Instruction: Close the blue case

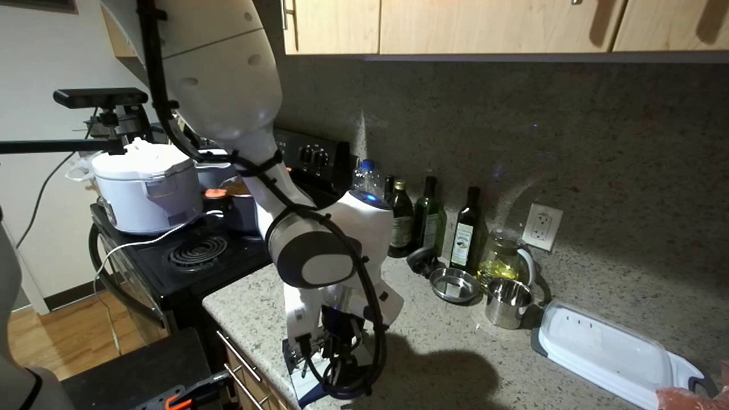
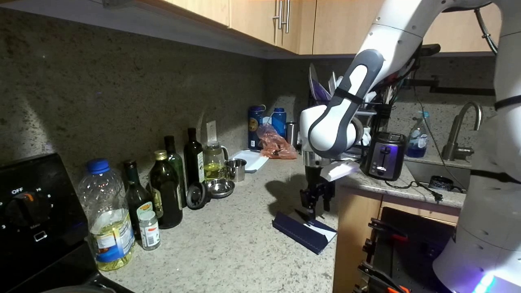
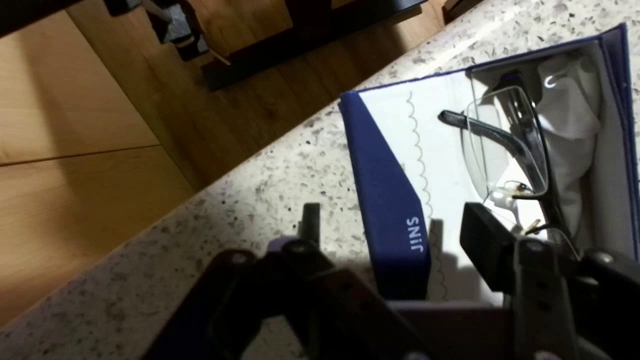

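Gripper (image 3: 391, 220), the only one, hangs low over a single blue case (image 2: 300, 233) at the front edge of the counter (image 2: 228, 252). In the wrist view its jaws stand wide apart with nothing clasped, one finger just outside the case's flap, the other over the lining; whether either touches the case cannot be told. The case lies open, one corner reaching that edge: dark blue outside, white within, a scalloped line along the lining, JINS lettered in white on the tapered flap. It contains one pair of glasses (image 3: 525, 155) with a black temple and one crumpled pale cloth (image 3: 575, 120).

Farther in, toward the back edge, are one shallow steel dish (image 2: 222, 193), one round black piece (image 2: 196, 196), one steel cup (image 1: 508, 307), one glass pitcher (image 1: 501, 265) of yellow liquid and four dark glass bottles (image 2: 165, 191). One small jar (image 2: 149, 230) and one clear plastic bottle (image 2: 108, 219) with a blue cap stand by the back corner beside the stove (image 1: 188, 282); one white tray (image 1: 603, 350) lies along the back edge. Farthest, in an exterior view, one reddish bag (image 2: 276, 143) and two blue bottles (image 2: 279, 123) are near the opposite back corner.
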Motion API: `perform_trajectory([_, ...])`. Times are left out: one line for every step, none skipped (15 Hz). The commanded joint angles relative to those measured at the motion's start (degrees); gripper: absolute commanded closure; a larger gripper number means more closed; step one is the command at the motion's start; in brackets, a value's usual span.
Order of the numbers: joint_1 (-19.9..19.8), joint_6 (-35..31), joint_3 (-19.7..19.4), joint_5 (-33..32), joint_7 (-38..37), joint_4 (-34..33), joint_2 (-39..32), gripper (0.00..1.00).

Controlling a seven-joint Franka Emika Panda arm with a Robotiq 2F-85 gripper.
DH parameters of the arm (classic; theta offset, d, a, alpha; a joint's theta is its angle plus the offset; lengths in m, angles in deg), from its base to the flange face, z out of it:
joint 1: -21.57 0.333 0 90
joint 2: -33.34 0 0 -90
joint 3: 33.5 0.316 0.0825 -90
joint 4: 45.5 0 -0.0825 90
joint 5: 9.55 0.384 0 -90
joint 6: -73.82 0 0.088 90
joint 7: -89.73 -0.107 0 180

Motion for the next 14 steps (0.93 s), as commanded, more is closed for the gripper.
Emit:
perform_trajectory([-4.63, -1.86, 2.79, 12.07, 11.95, 2.54, 1.68, 0.30])
perform_trajectory([-6.02, -1.97, 3.70, 17.02, 17.28, 2.35, 1.25, 0.30])
perform_trajectory([-6.89, -1.16, 4.29, 20.89, 21.12, 2.36, 1.47, 0.31])
perform_trajectory([-7.79, -1.04, 4.77, 24.39, 25.25, 1.72, 0.68, 0.30])
perform_trajectory([-8.45, -0.61, 5.08, 27.26, 28.72, 1.57, 0.51, 0.31])
perform_trajectory([-9.04, -0.16, 5.25, 29.56, 31.64, 1.37, 0.20, 0.30])
perform_trajectory([-9.52, 0.05, 5.36, 31.61, 34.35, 1.07, -0.31, 0.29])
perform_trajectory([-9.75, 0.18, 5.25, 32.94, 36.28, 0.96, -0.61, 0.30])
perform_trajectory([-9.96, 0.32, 5.10, 34.08, 38.18, 0.91, -0.98, 0.29])
perform_trajectory([-9.89, 0.27, 4.90, 35.26, 39.91, 0.89, -1.37, 0.29])
perform_trajectory([-9.97, 0.26, 4.95, 36.23, 41.27, 0.85, -1.73, 0.29])
perform_trajectory([-10.06, 0.17, 5.03, 37.28, 42.72, 0.77, -2.20, 0.29])
perform_trajectory([-10.10, 0.15, 5.19, 38.49, 44.20, 0.63, -2.69, 0.29])
perform_trajectory([-10.09, 0.14, 5.28, 39.67, 45.57, 0.48, -3.18, 0.28])
